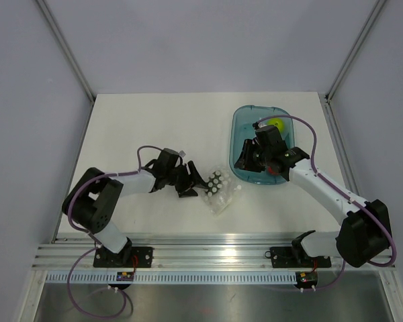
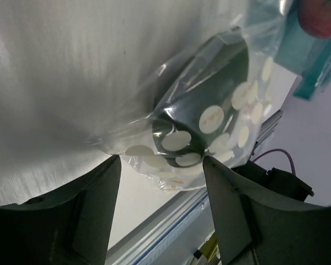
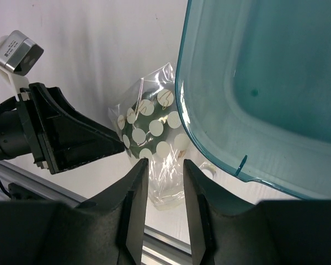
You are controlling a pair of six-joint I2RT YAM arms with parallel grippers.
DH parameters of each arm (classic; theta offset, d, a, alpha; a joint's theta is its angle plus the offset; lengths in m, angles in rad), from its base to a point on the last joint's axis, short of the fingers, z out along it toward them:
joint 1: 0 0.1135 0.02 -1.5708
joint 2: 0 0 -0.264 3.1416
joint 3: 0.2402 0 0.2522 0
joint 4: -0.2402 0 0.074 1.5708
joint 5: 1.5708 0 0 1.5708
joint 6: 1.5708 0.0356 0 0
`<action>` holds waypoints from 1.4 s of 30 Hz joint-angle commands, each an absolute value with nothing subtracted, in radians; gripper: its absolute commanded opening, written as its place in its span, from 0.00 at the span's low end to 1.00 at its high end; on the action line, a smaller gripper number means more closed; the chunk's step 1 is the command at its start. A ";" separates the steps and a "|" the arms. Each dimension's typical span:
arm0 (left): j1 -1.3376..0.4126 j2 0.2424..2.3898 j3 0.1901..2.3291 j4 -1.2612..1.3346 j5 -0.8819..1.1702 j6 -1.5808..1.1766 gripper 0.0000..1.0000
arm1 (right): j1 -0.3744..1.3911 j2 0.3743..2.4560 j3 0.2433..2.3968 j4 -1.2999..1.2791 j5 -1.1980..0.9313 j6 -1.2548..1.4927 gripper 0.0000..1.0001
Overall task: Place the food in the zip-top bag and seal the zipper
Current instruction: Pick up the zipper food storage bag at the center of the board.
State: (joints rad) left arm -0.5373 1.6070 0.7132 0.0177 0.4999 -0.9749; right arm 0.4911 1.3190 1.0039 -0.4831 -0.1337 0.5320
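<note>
The clear zip-top bag (image 1: pixel 218 191) with white dots lies on the table left of the teal tray. The dark green food (image 2: pixel 201 105) is inside it, also seen in the right wrist view (image 3: pixel 146 130). My left gripper (image 1: pixel 188 182) is open and empty, just left of the bag, its jaws facing the bag (image 2: pixel 176 165) with a fingertip at its left edge. My right gripper (image 1: pixel 247 159) is open and empty, hovering over the tray's left rim; in its own view the gripper (image 3: pixel 164 168) frames the bag's empty crinkly end (image 3: pixel 174 182). I cannot make out the zipper.
The teal tray (image 1: pixel 242 127) stands at the back right and holds a lime-green apple (image 1: pixel 277 124). A red round item (image 2: pixel 320 16) sits in the tray, mostly hidden under the right arm in the top view. An aluminium rail (image 1: pixel 208 251) runs along the near table edge.
</note>
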 commanded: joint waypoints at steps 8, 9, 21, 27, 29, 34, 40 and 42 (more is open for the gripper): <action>-0.537 1.594 0.617 0.198 0.417 -1.016 0.80 | 0.497 1.305 1.051 -0.472 -0.153 0.526 0.40; -0.537 1.597 0.620 0.207 0.416 -1.012 0.80 | 0.497 1.311 1.051 -0.463 -0.156 0.529 0.41; -0.503 1.631 0.635 0.287 0.399 -0.999 0.23 | 0.497 1.319 1.061 -0.479 -0.173 0.525 0.42; -0.359 1.589 0.702 0.152 0.452 -0.895 0.00 | 0.518 1.348 1.037 -0.457 -0.210 0.508 0.50; -0.318 1.612 0.792 0.085 0.498 -0.806 0.00 | 0.551 1.361 1.035 -0.442 -0.199 0.509 0.51; -0.285 1.686 0.934 -0.089 0.555 -0.695 0.00 | 0.638 1.413 1.055 -0.399 -0.183 0.552 0.52; -0.276 1.706 1.000 -0.179 0.506 -0.652 0.66 | 0.638 1.494 1.017 -0.242 -0.179 0.684 0.52; -0.270 1.666 1.014 -0.231 0.477 -0.631 0.77 | 0.641 1.532 1.064 -0.248 -0.192 0.677 0.51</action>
State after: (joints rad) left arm -0.2813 1.6993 0.9649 -0.1379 0.5018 -0.6910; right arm 0.6369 1.4853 1.0180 -0.3332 -0.1783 0.6308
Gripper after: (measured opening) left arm 0.741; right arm 0.514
